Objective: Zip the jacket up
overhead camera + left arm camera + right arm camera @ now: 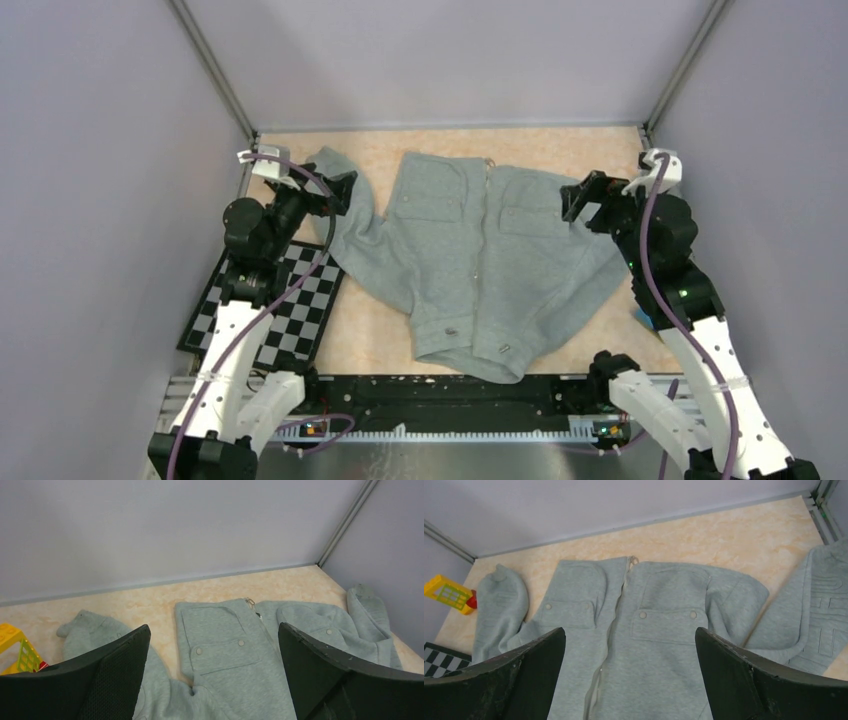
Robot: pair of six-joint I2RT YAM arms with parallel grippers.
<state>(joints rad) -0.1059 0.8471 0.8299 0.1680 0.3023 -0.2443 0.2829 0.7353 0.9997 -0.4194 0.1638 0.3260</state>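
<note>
The grey fleece jacket (470, 265) lies flat on the table, front up, collar toward the back wall, sleeves spread to both sides. Its centre zipper (483, 250) runs down the middle and the metal pull (251, 602) lies at the collar end; the pull also shows in the right wrist view (633, 560). My left gripper (338, 190) is open and empty above the left sleeve. My right gripper (580, 198) is open and empty above the right shoulder. Both wrist views look down on the chest pockets (225, 645) (667, 617) between wide-apart jaws.
A black-and-white checkerboard (265, 310) lies at the left under the left arm. A yellow and red toy (17, 650) sits at the far left by the sleeve end, also in the right wrist view (450, 594). Grey walls enclose the table.
</note>
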